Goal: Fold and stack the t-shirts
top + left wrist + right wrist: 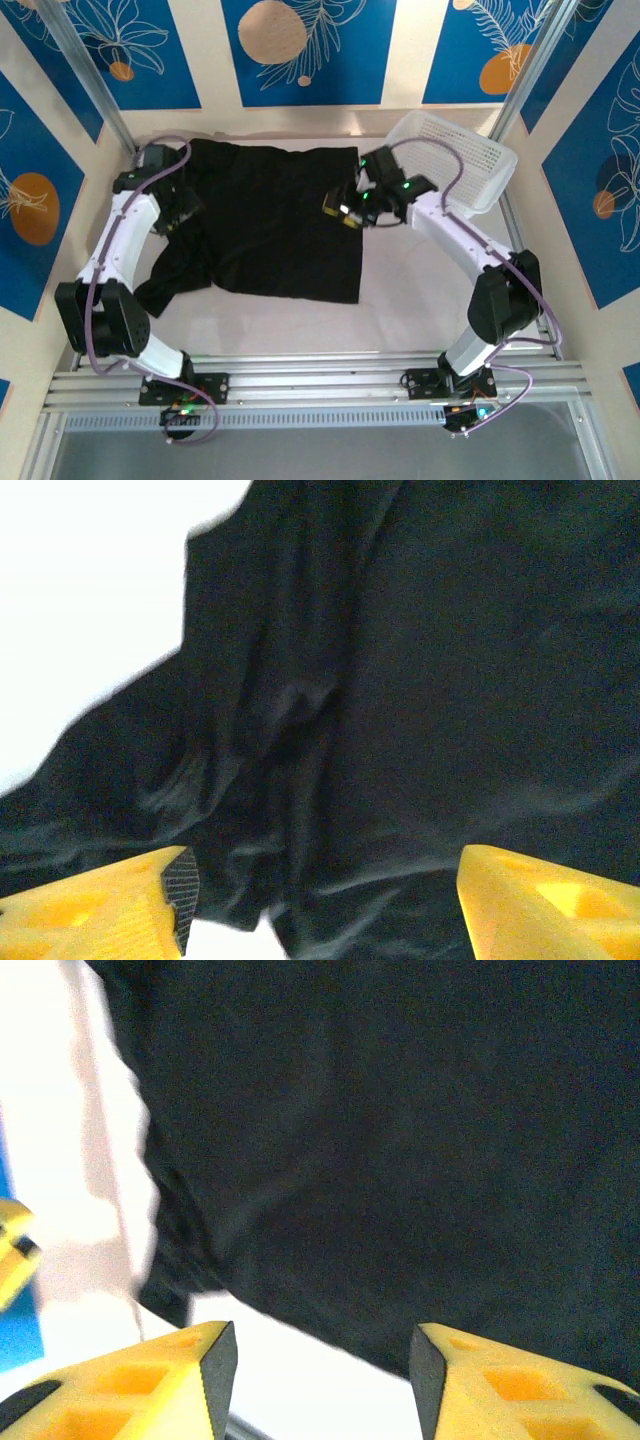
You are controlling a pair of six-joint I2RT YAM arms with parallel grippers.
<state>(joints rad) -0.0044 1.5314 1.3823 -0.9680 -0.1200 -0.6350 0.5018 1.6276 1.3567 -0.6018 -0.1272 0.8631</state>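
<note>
The left gripper (pixel 322 905) hangs with its yellow fingers well apart and nothing pinched between them, high over the left part of the black t-shirt (pixel 280 225); the right gripper (pixel 325 1365) is likewise spread and empty, above the shirt's right edge, where dark cloth meets white table.

The t-shirt lies spread on the far part of the table (pixel 410 310), plain black side up; its far edge runs close along the back of the table; its right edge is fairly straight; its near hem slants a little and ends well nearer than mid-table. On the left the cloth is rumpled, and one sleeve trails towards the near left, under the left arm's forearm.

Bare white surface lies open all along the near side, from the hem to the rail, and in a strip to the right between shirt and right arm; the white perforated basket (pixel 487 168) sits tilted in the far right corner, just beyond the right gripper.
</note>
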